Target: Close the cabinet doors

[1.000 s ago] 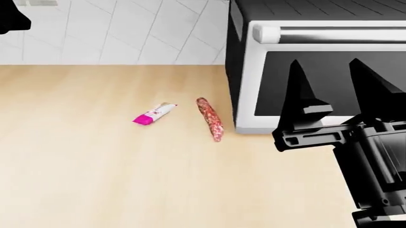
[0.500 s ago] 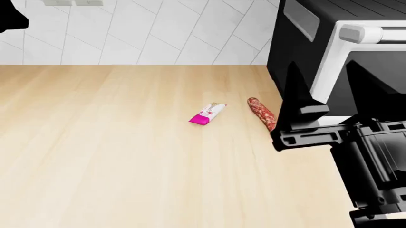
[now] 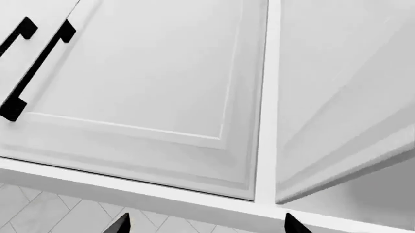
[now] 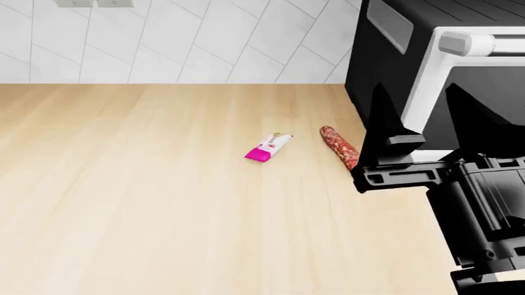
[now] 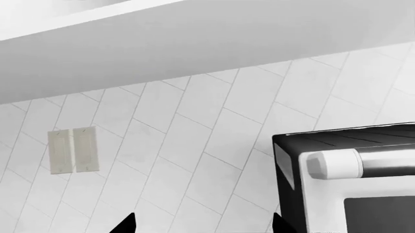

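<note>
The left wrist view looks up at white cabinet doors. One panelled door [image 3: 149, 73] with a black bar handle [image 3: 39, 68] lies flush in the frame. The door beside it [image 3: 343, 97] stands swung outward, its lower edge off the frame. My left gripper [image 3: 206, 228] is open below the cabinet's bottom rail [image 3: 129, 187], touching nothing. My right gripper [image 4: 431, 117] is open above the counter in front of the black appliance, holding nothing. Its tips [image 5: 204, 227] point at the tiled wall. The cabinet is out of the head view.
A black and white oven-like appliance [image 4: 459, 80] stands on the wooden counter [image 4: 123, 184] at the right. A sausage [image 4: 338, 146] and a pink packet [image 4: 267, 147] lie beside it. A wall outlet [image 5: 73, 149] sits on the tiled backsplash under the cabinet's underside [image 5: 194, 43].
The head view swung left a second ago, shifting the appliance, sausage and packet rightward, then held still. The dark shape at the top left has left the view.
</note>
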Controlling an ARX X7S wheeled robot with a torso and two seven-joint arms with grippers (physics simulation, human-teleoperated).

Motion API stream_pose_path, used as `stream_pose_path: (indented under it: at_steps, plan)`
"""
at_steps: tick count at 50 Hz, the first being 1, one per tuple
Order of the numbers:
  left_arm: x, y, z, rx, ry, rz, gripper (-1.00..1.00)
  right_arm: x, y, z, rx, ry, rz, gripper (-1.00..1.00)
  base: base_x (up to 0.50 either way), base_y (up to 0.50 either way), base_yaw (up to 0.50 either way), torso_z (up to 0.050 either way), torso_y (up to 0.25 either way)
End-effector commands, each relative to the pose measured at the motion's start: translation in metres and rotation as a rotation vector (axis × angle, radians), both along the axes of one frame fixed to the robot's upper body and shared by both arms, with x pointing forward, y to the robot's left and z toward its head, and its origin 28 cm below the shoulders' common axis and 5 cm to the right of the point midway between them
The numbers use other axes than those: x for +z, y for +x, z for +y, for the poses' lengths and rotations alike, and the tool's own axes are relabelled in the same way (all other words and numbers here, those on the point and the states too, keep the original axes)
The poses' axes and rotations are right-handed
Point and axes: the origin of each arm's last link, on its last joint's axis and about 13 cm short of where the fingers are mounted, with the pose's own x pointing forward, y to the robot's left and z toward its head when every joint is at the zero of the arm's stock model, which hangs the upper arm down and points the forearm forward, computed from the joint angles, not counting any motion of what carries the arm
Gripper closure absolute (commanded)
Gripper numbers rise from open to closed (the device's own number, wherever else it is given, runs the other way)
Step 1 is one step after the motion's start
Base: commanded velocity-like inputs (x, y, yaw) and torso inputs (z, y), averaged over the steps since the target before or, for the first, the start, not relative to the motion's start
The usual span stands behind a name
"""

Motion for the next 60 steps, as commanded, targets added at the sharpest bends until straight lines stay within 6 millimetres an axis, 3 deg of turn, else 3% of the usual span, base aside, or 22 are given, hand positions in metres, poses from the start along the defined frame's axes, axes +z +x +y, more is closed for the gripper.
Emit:
stream_pose_path:
  at_steps: [1, 11, 21, 38, 60]
  plan:
    - [0.008, -0.008, 0.01, 0.038, -0.061, -0.064, -1.0, 0.0, 0.0, 0.0, -0.003, 0.01, 0.003, -1.0, 0.0, 0.0, 0.0, 0.0, 0.0]
    - [0.027, -0.013, 0.015, 0.04, -0.034, -0.027, -1.0, -0.001, -0.002, -0.001, -0.001, 0.011, -0.004, -1.0, 0.0, 0.0, 0.0, 0.0, 0.0]
    - [0.07, -0.006, 0.012, -0.127, -0.05, 0.019, -1.0, -0.001, -0.002, -0.001, 0.003, 0.012, -0.005, -1.0, 0.0, 0.0, 0.0, 0.0, 0.0]
    - [0.129, 0.026, 0.01, -0.156, -0.089, 0.043, -1.0, -0.002, -0.005, -0.003, 0.008, 0.019, -0.014, -1.0, 0.0, 0.0, 0.0, 0.0, 0.0]
    - [0.156, 0.054, -0.022, -0.296, -0.047, 0.094, -1.0, 0.025, -0.025, -0.008, -0.021, -0.034, -0.129, -1.0, 0.0, 0.0, 0.0, 0.0, 0.0]
